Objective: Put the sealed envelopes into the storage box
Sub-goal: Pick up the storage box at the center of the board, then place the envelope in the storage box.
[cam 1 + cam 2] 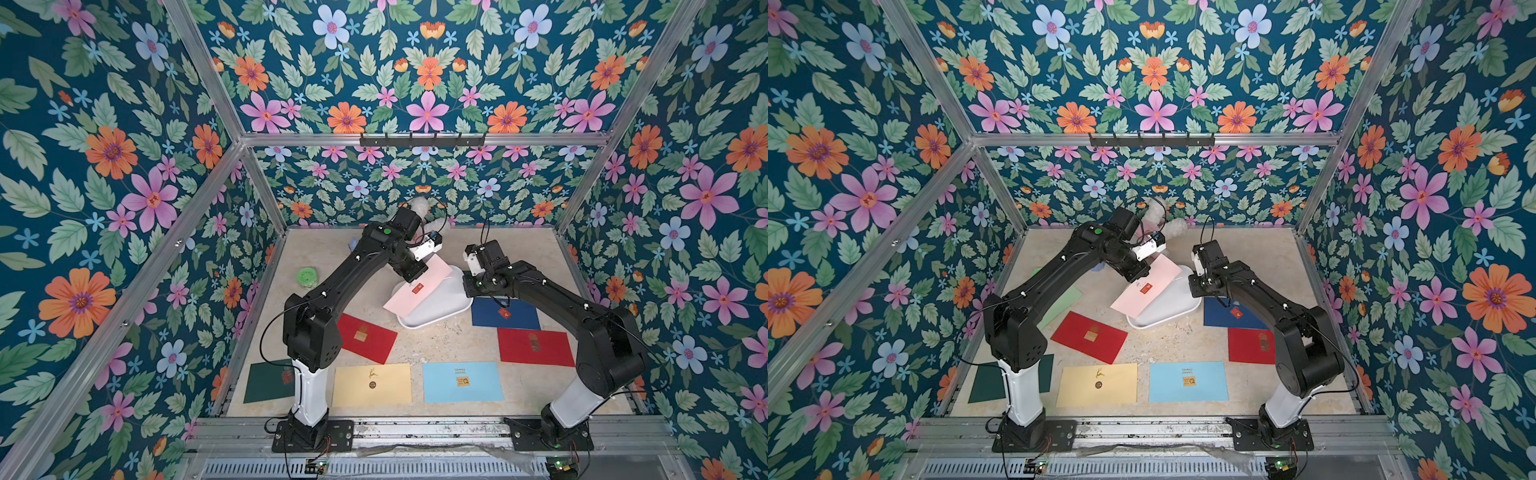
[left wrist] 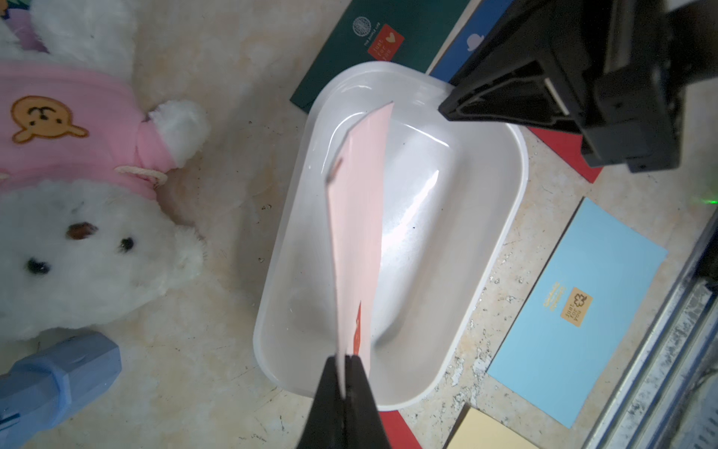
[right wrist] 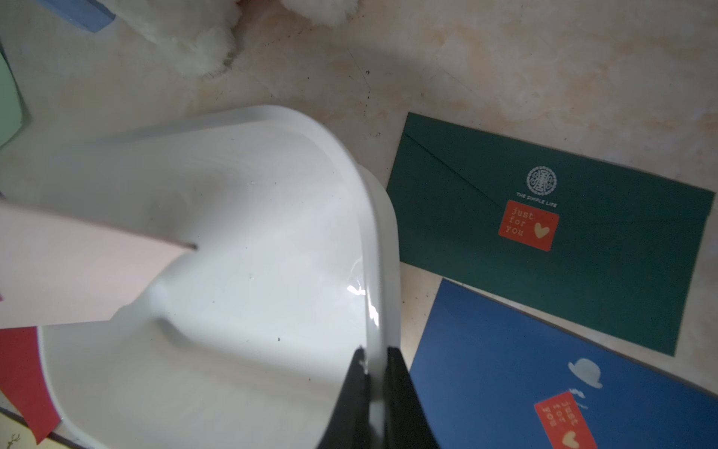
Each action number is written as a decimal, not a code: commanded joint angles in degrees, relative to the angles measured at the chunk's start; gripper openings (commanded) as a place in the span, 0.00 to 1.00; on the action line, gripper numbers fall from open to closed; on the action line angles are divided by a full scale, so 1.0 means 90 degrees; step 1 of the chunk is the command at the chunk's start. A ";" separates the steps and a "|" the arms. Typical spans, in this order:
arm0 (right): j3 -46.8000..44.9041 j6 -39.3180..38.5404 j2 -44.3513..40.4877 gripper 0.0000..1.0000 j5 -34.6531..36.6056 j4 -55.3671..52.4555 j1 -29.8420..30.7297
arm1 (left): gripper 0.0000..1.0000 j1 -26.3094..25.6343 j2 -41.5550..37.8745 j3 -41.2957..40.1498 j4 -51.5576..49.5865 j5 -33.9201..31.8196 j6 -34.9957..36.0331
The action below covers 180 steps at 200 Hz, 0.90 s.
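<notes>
My left gripper [image 2: 345, 361] is shut on the long edge of a pink envelope [image 1: 419, 286] with a red seal. The envelope hangs slanted over the white storage box [image 1: 440, 309], its far end inside the box [image 2: 447, 233]. My right gripper [image 3: 376, 357] is shut on the box's rim at its right side. On the table lie two red envelopes [image 1: 365, 336] [image 1: 536, 347], a navy one [image 1: 505, 313], a yellow one [image 1: 372, 384], a light blue one [image 1: 461, 381], a dark green one [image 1: 266, 381], a second dark green one [image 3: 544, 233] and a light green one [image 1: 1065, 303].
A white plush toy in a pink shirt [image 2: 77, 194] lies at the back, beside the box. A blue plastic object [image 2: 50, 381] sits near it. A small green-lidded jar [image 1: 307, 277] stands at the left. Metal frame rails border the table.
</notes>
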 commanded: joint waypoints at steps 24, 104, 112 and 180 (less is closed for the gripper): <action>-0.0033 -0.0510 -0.0226 0.00 -0.0309 0.0176 -0.0049 | 0.00 -0.0083 0.0462 0.0124 -0.0385 0.0219 0.0687; 0.0005 -0.0773 -0.0119 0.00 -0.0572 0.0427 -0.0116 | 0.00 -0.0231 0.0863 0.0409 -0.0232 0.0503 0.1244; 0.0006 -0.0798 -0.0107 0.00 -0.0616 0.0457 -0.0125 | 0.00 -0.0250 0.0949 0.0500 -0.0294 0.0557 0.1310; -0.0069 -0.0902 -0.0051 0.00 -0.0783 0.0517 -0.0211 | 0.03 -0.0327 0.1598 0.1207 -0.0660 0.0360 0.1730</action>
